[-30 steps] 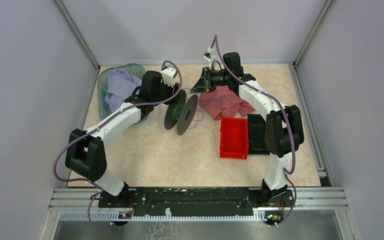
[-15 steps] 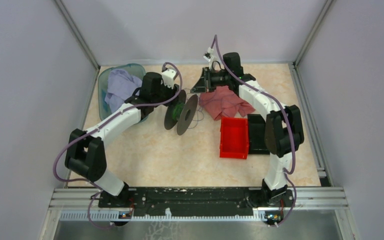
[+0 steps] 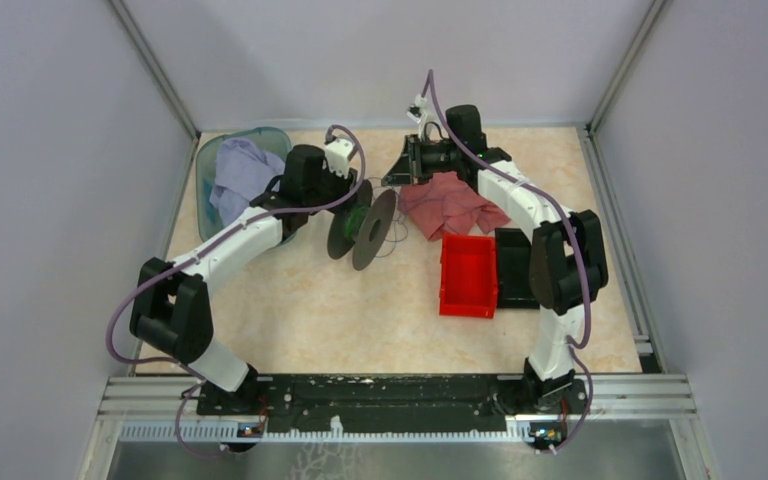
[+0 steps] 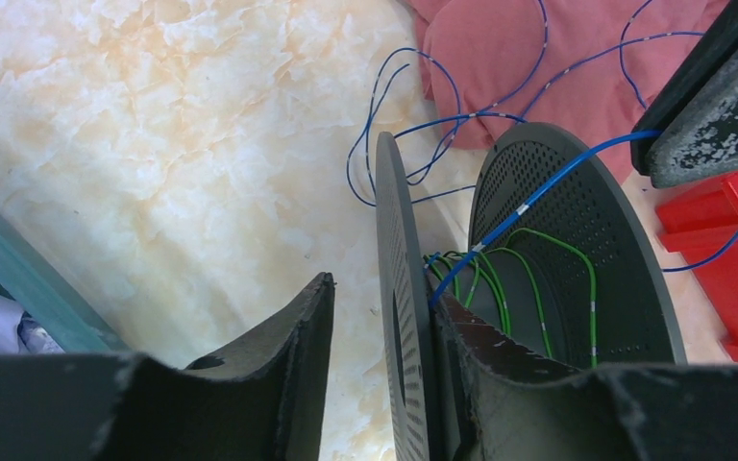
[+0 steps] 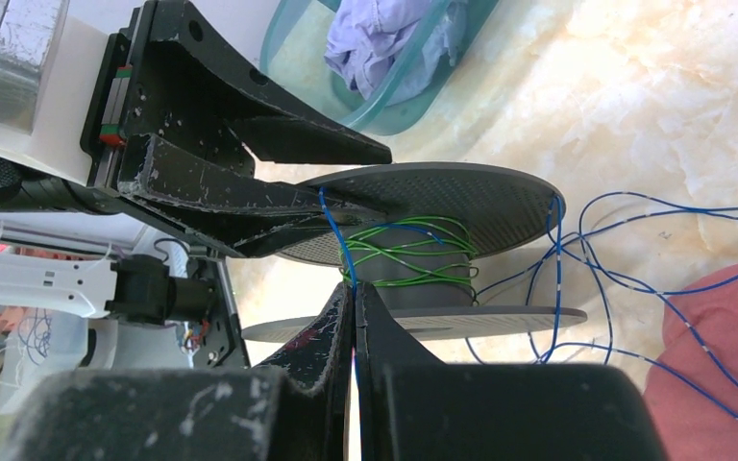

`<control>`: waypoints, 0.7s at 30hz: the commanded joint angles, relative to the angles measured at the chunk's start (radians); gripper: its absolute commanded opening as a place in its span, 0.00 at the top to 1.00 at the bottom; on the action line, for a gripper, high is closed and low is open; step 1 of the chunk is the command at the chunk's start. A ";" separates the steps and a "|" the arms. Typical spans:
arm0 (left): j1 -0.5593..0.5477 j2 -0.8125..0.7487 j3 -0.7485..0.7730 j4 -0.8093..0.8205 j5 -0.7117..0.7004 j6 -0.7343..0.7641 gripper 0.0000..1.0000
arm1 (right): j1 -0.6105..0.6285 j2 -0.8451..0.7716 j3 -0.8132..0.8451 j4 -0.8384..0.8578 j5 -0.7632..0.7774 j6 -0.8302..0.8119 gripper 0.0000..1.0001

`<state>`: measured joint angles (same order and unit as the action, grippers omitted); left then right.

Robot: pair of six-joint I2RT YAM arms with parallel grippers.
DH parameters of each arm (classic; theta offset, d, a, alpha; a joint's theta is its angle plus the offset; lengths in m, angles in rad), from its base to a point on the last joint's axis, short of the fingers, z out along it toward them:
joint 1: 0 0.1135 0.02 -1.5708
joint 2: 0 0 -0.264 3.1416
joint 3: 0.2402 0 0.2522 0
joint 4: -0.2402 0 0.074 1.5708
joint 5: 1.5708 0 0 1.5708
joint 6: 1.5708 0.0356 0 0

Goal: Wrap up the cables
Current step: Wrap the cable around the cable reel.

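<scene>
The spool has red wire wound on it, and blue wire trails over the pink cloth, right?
No: the wound wire on the spool is green, not red, as the left wrist view shows. The blue wire does trail over the pink cloth.

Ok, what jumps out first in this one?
The black spool standing on edge mid-table, with green cable wound on its hub. The left gripper straddles one flange with its jaws apart. The right gripper is shut on a blue cable that trails in loose loops toward the red cloth beside the spool.
</scene>
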<state>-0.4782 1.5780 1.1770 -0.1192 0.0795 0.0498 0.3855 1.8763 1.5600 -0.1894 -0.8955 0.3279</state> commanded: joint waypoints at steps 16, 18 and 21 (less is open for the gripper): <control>-0.007 -0.057 -0.045 -0.002 0.022 0.019 0.78 | -0.001 -0.006 0.040 -0.051 0.128 -0.152 1.00; -0.006 -0.060 -0.052 0.000 0.024 0.023 0.84 | -0.003 -0.006 0.039 -0.061 0.153 -0.176 1.00; -0.005 -0.059 -0.056 0.001 0.038 0.028 0.95 | -0.006 -0.006 0.035 -0.069 0.184 -0.208 1.00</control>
<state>-0.4820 1.5475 1.1393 -0.1181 0.1001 0.0586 0.3836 1.8767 1.5600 -0.2596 -0.7712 0.1936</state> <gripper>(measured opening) 0.106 0.007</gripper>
